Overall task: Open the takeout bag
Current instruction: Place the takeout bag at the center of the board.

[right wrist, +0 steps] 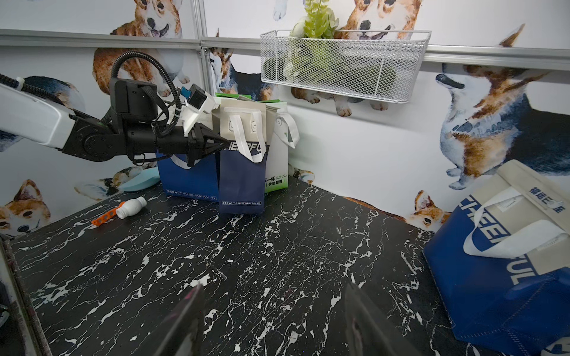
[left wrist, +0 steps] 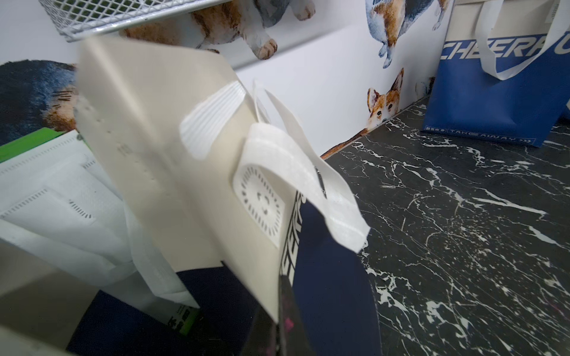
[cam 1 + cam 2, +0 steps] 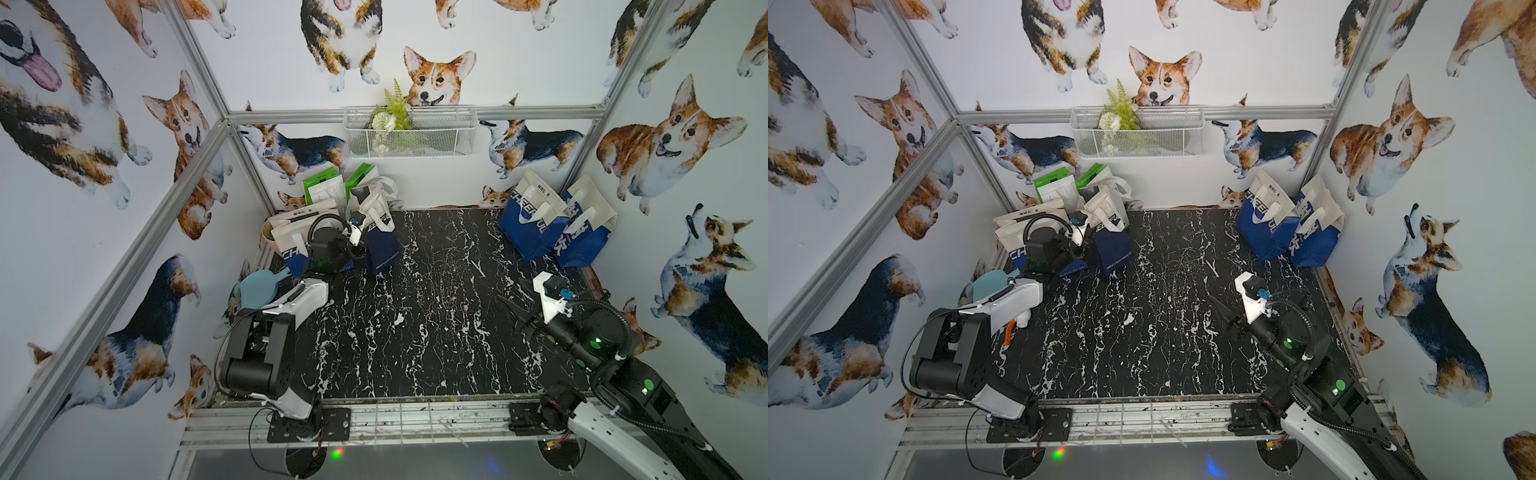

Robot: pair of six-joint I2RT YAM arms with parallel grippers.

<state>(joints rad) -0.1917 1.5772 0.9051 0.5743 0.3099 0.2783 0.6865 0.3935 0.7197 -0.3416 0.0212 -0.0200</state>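
the narrow takeout bag of dark navy and cream non-woven cloth (image 1: 242, 175) is standing upright at the far left part of the black marble-patterned tabletop (image 1: 277, 246). it is at the front of a group of other bags, just beside a blue and cream bag (image 1: 185, 178). its long axis is running straight up. the mouth is pointing upward and is looking pressed flat. its white strap handles (image 1: 246, 138) are hanging down over the printed face, which is facing toward the front of the tabletop.

the left gripper (image 1: 226, 143) is coming at it level from the side, so the bag is lying directly ahead of the fingers, at the height where cream is meeting navy. the fingers are closed to one point and are touching the bag's side edge. whether they are pinching a fold of cloth, i cannot tell.

the right gripper (image 1: 274, 286) is hovering low over bare tabletop, well apart from the bag, with its fingers standing open and nothing between them. the left arm is clearly the nearer one. i am judging that the coming move is asking for a sideways pull, across the vertical axis, to spread the flat mouth.
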